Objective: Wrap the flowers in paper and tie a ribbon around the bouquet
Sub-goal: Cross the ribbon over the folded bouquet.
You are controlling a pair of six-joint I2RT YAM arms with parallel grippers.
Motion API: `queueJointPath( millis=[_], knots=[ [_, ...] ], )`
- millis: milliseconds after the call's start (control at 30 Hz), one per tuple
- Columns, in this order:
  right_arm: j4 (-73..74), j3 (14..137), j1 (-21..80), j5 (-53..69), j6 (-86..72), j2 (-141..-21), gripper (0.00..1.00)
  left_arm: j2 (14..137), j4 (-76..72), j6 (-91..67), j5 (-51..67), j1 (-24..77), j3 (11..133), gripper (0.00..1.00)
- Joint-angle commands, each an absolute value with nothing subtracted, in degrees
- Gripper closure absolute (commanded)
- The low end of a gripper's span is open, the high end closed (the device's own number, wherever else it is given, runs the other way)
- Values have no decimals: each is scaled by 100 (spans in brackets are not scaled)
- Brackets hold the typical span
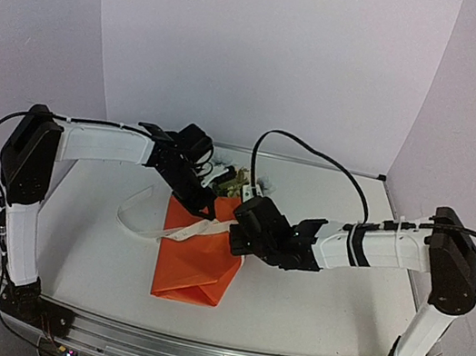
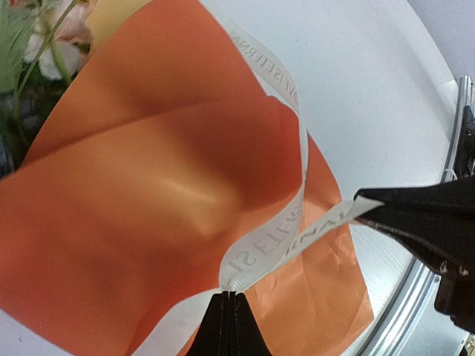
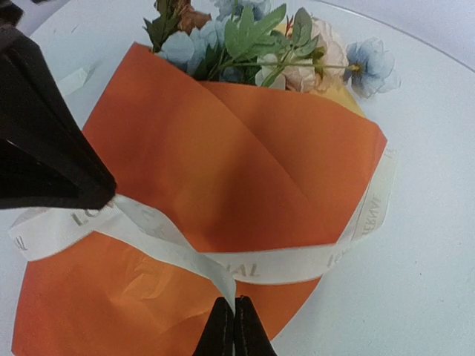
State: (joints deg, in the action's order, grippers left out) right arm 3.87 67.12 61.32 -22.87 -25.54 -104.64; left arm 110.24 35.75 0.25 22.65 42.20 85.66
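Top view: the orange paper wrap lies at the middle of the table, with the flowers poking out at its twelve o'clock end.
Left wrist view: the left gripper is pinched tight on the ribbon.
Right wrist view: the right gripper is clamped on the ribbon at six o'clock, where the print reads "AL".

Faint grey capitals run along the ribbon, and only scraps come clear. In the right wrist view, "LO" sits at left centre. Low in the middle there's "AL". Up the strip at the right edge of the paper the letters look like "ERNAL", with another "LO" below at the bend. In the left wrist view, the loop at upper centre carries a faint run, something like "ETERN", hard to be sure. Lower centre reads "S ETE", and just right of it "NAL". From the top view the print is too small to read.
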Motion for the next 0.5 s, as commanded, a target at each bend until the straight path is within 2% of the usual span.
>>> queueJointPath(
  millis=[0,233,467],
  knots=[
    [-334,6668,6135,-2903,-2537,-10319,100,11743,4362,828,3141,4230,9398,100],
    [-447,6778,6112,-2966,-2654,-10549,98,11861,4667,1223,4190,4284,9306,97],
    [-426,6823,5978,-2274,-2965,-10848,94,11633,4273,1119,4245,4289,8852,98]
  ],
)
